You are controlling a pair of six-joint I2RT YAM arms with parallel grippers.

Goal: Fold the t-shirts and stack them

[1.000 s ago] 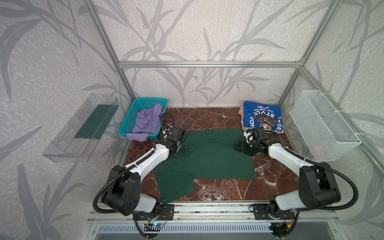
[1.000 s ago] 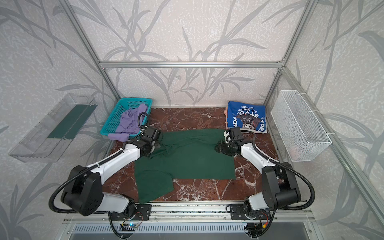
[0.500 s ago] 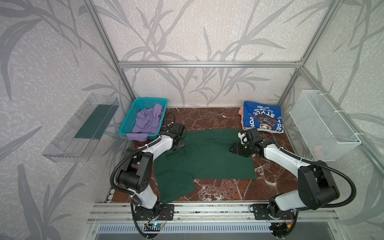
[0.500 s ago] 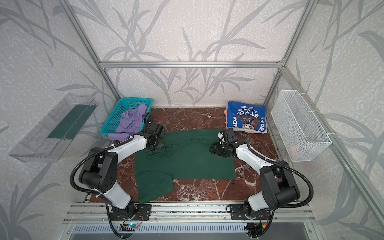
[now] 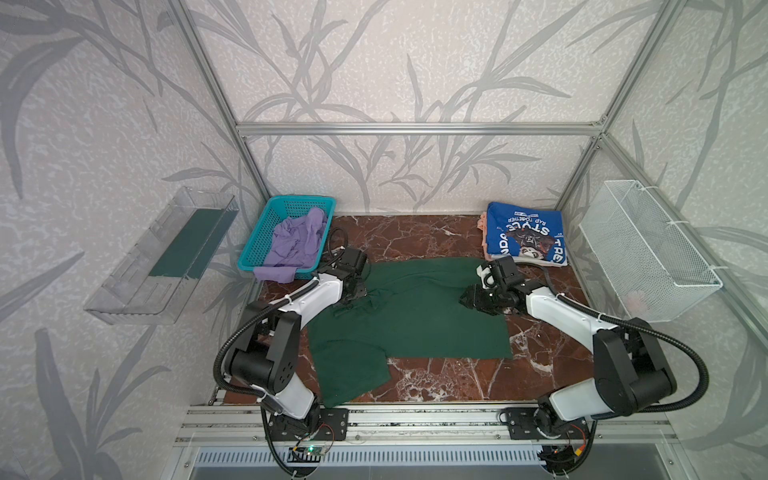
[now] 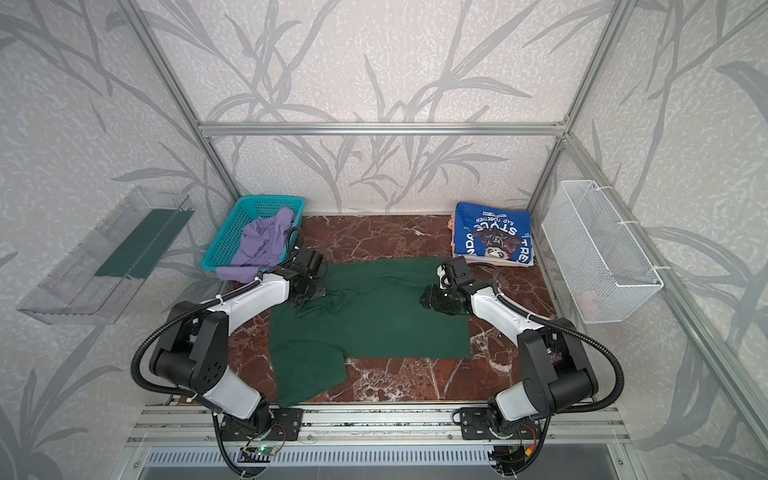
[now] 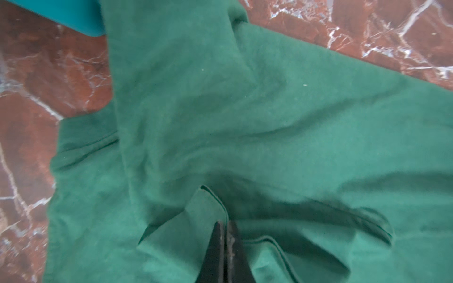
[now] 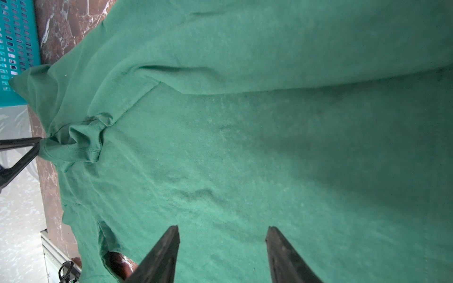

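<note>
Plain dark green cloth t-shirt (image 5: 419,320) lies spread mid-worktop, long axis running across from one arm to the other, one sleeve flopped toward the near rail. Left gripper (image 7: 225,225) is pinched tight on a bunched fold at the shirt's left end, near the turquoise perforated plastic basket (image 5: 266,232). Right gripper (image 8: 223,230) hangs half-spread low over the right end, holding nothing. My read is that this nearer end is its to pinch next.
</note>
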